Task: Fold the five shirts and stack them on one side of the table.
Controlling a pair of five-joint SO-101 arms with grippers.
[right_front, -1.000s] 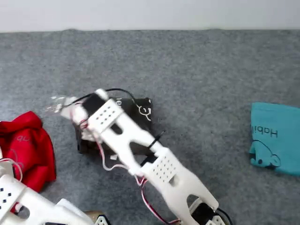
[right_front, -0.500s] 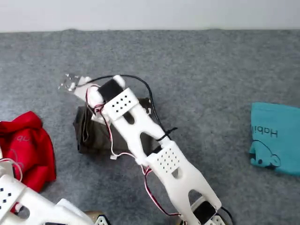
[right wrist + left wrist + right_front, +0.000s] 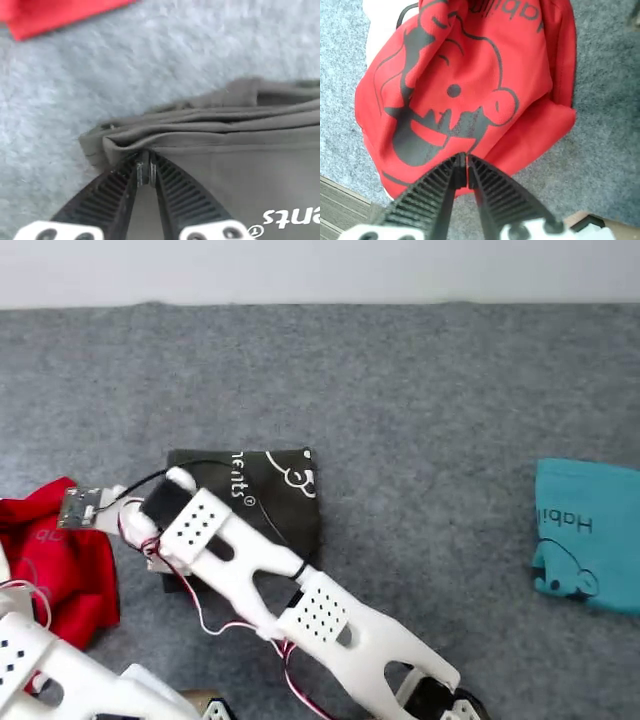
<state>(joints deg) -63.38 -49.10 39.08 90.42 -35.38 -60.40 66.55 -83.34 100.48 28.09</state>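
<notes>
A black shirt [image 3: 262,498] with white print lies folded left of the table's middle. My right gripper [image 3: 144,169] is shut at its layered left edge [image 3: 165,135], where the cloth bunches up between the tips; the right arm [image 3: 250,575] crosses the shirt's near part. A crumpled red shirt [image 3: 55,560] with a black cartoon print [image 3: 455,95] lies at the table's left edge. Just above its near hem hangs my left gripper [image 3: 463,162], shut and holding nothing. A folded teal shirt [image 3: 588,535] rests at the right edge.
Grey felt [image 3: 420,400] covers the table, and the far half is bare. The left arm's base [image 3: 40,665] stands at the near left corner, close to the red shirt. A white wall runs behind the far edge.
The right arm swung from the black shirt's far left corner down to its left edge. The shirt, rumpled with its print partly hidden half a second ago, now lies flat with its print showing.
</notes>
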